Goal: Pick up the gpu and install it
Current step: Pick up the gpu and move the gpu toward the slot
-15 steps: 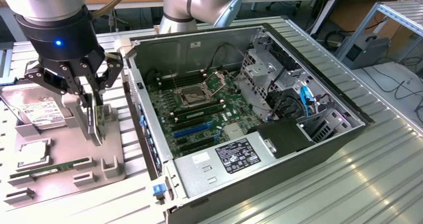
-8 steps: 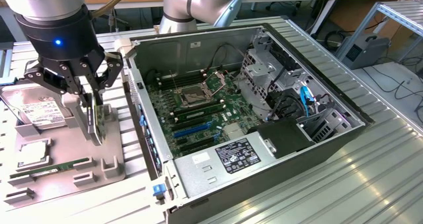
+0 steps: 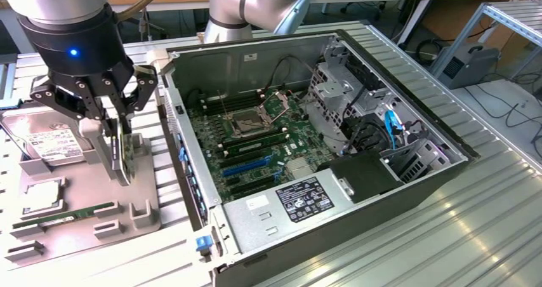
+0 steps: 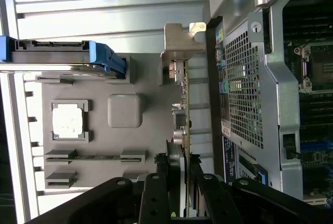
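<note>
Jaws on my gripper (image 3: pixel 118 134) pinch the upper edge of the gpu (image 3: pixel 124 159), one finger on each face. The card stands on edge over the gray tray (image 3: pixel 85 192), at nine o'clock in the exterior view. I cannot tell whether its lower edge touches the tray. The open computer case (image 3: pixel 381 192) lies just beside the tray at three o'clock from it, motherboard (image 3: pixel 254 141) facing up. On the tray, the hard drive (image 3: pixel 47 141) lies at nine o'clock from the card, and the RAM stick (image 3: pixel 72 212) at seven o'clock. All of it rests on the ribbed metal surface (image 3: pixel 440 236).
</note>
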`<action>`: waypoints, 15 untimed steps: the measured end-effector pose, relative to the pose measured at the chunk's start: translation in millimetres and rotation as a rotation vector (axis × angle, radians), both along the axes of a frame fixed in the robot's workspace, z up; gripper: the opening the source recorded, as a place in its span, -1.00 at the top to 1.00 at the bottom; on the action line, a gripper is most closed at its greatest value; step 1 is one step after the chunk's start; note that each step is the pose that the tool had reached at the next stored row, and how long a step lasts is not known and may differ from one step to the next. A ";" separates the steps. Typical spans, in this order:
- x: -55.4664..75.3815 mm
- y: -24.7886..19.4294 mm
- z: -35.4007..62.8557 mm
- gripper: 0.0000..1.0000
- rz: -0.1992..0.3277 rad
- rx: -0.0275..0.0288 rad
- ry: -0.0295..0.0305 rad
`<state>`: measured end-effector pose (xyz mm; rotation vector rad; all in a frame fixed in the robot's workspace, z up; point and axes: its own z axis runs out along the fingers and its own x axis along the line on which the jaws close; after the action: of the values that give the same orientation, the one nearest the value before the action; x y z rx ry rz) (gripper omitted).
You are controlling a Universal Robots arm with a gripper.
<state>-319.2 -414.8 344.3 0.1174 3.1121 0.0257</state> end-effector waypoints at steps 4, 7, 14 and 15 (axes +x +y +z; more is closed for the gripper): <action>0.0 0.0 1.0 0.47 0.000 -0.0001 0.0001; 0.0 0.0 1.7 0.47 0.000 0.0000 0.0001; 0.0 0.0 3.6 0.47 0.000 -0.0001 0.0000; 0.0 0.0 3.9 0.47 0.000 -0.0001 0.0000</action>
<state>-319.2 -414.8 348.1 0.1174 3.1121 0.0255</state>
